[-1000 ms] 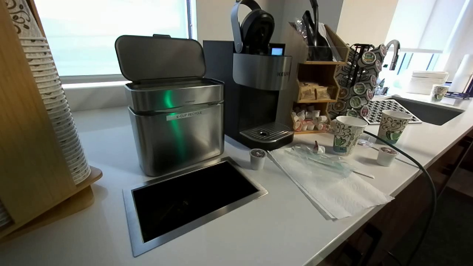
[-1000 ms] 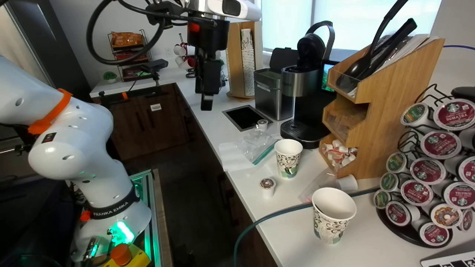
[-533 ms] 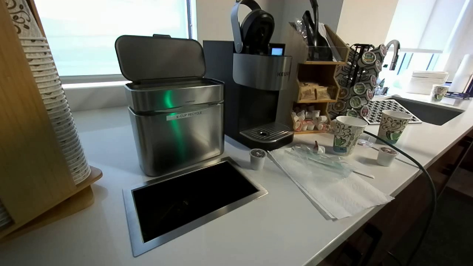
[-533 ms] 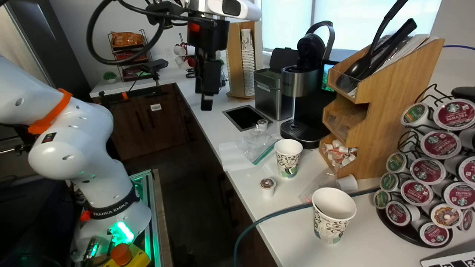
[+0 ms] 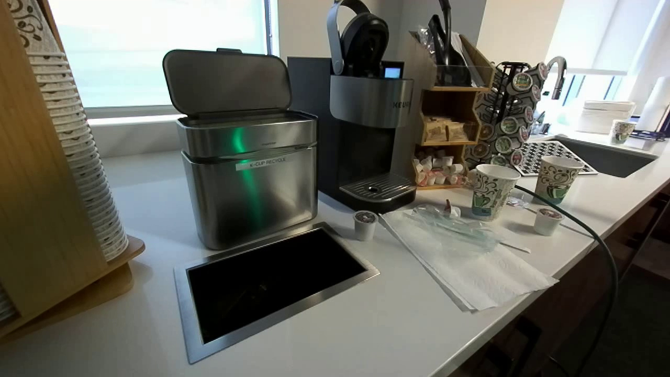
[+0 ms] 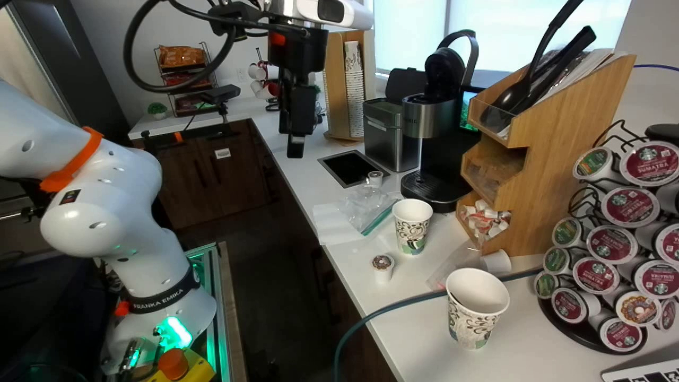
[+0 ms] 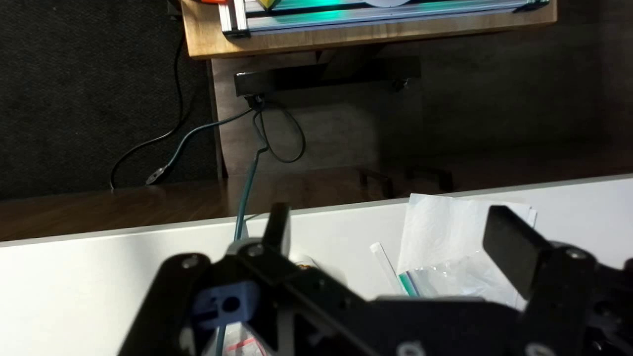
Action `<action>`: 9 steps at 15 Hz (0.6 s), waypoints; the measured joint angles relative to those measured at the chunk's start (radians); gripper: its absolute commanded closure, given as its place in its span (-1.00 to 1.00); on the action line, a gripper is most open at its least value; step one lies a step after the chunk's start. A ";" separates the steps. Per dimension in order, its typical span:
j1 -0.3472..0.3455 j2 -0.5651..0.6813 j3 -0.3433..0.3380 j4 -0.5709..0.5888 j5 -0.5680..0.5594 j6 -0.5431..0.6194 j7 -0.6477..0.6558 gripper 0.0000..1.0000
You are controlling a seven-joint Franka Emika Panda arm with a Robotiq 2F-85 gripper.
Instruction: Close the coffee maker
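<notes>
The coffee maker (image 5: 369, 102) is tall and dark with a silvery front band. It shows in both exterior views (image 6: 427, 118). Its top head (image 5: 365, 44) is tilted up and its handle (image 6: 472, 50) stands raised, so the top is open. The drip tray (image 5: 378, 187) holds no cup. My gripper (image 6: 297, 143) hangs pointing down, apart from the machine on its front side, above the counter's front edge. In the wrist view its two fingers (image 7: 393, 232) are wide apart with nothing between them. The coffee maker is out of the wrist view.
A steel canister (image 5: 251, 193) with raised lid stands beside the machine, behind a counter opening (image 5: 277, 283). A wooden organizer (image 6: 562, 159) with upright utensils flanks the other side. Paper cups (image 6: 412, 225), pods (image 6: 382, 267), paper towel (image 5: 471, 283) and a hose (image 6: 392, 305) lie in front.
</notes>
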 measured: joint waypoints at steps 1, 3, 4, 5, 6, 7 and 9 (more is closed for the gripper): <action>0.000 0.000 0.000 0.000 0.000 0.000 0.000 -1.00; 0.000 0.000 0.000 0.000 0.000 0.000 0.000 -1.00; 0.000 0.000 0.000 0.000 0.000 0.000 0.000 -1.00; 0.000 0.000 0.000 0.000 0.000 0.000 0.000 -1.00; 0.000 0.000 0.003 0.000 0.000 0.000 0.000 -1.00; 0.001 0.000 0.010 0.000 -0.001 0.000 0.000 -1.00; 0.003 0.000 0.031 0.002 0.003 0.000 0.009 -1.00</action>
